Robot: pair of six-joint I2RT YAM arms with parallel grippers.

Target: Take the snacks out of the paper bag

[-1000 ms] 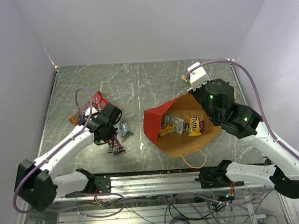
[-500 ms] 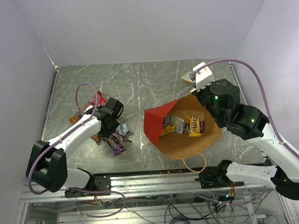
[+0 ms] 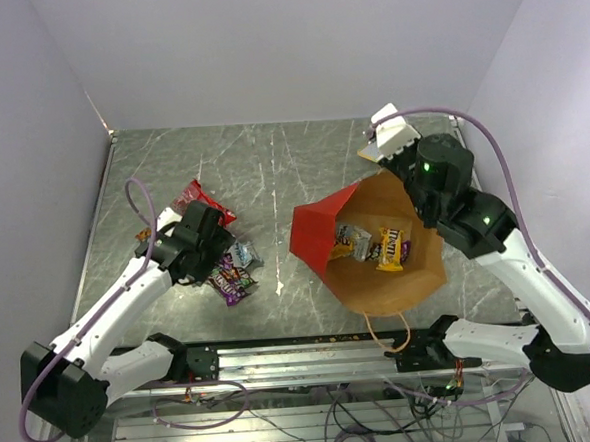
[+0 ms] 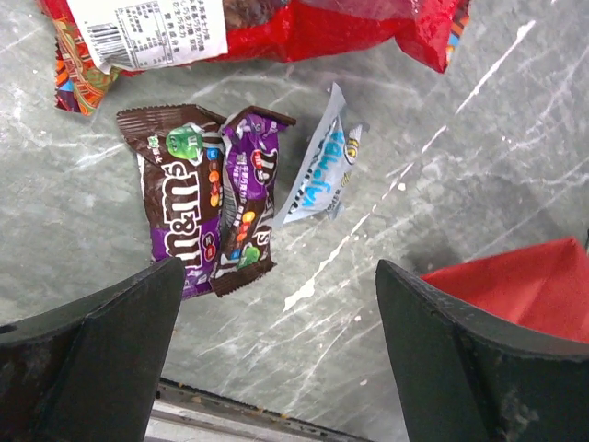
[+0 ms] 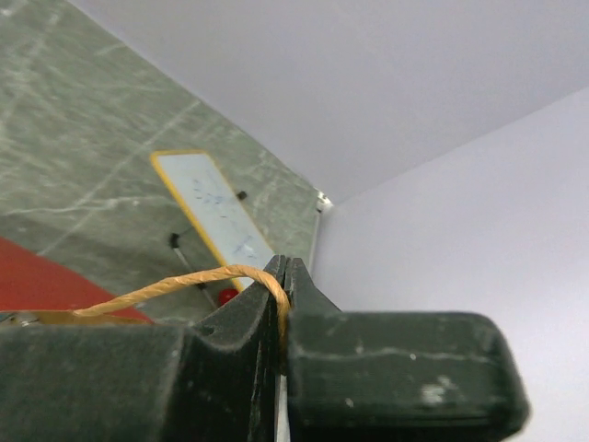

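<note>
L gripper [image 4: 276, 276]: jaws wide apart, nothing between them, hanging over the unloaded pile on the left half of the table [image 3: 271, 162], nearer the near edge.

Pile, per L wrist view:
- brown M&M's packet [image 4: 179, 207] and purple packet [image 4: 248, 198] overlap side by side
- silver-blue wrapper [image 4: 322, 175] sits just beside the purple one
- red chip bag [image 4: 304, 23] lies beyond them, w/ an orange packet [image 4: 78, 69] at its corner

So 5 snacks are out.

R gripper [image 5: 281, 285]: clenched on the thin loop handle [image 5: 175, 284] of the paper bag [image 3: 384, 281], at the bag's far rim. The bag lies on the right half of the table w/ its mouth facing up and the red side panel [image 3: 311, 235] standing open.

Inside, top view: silver packet [image 3: 351, 240], yellow packet [image 3: 389, 245] and a small yellow-orange one [image 3: 337, 251] touching the silver. That's at least 3; more may be hidden. White-and-tan board [image 5: 216, 216] sits by the far-right corner, apart from the rest.

Step, as I read it: mid-task, between picks. L is empty and the bag isn't.

Next move calls for L arm to swing right across the table centre, go in from above past the red panel and close on 1 packet; the silver looks nearest the mouth. R needs the handle held up so the mouth doesn't collapse.

Risk: the wrappers are flat and slick, so fingers may slide off or pinch 2 at once.
</note>
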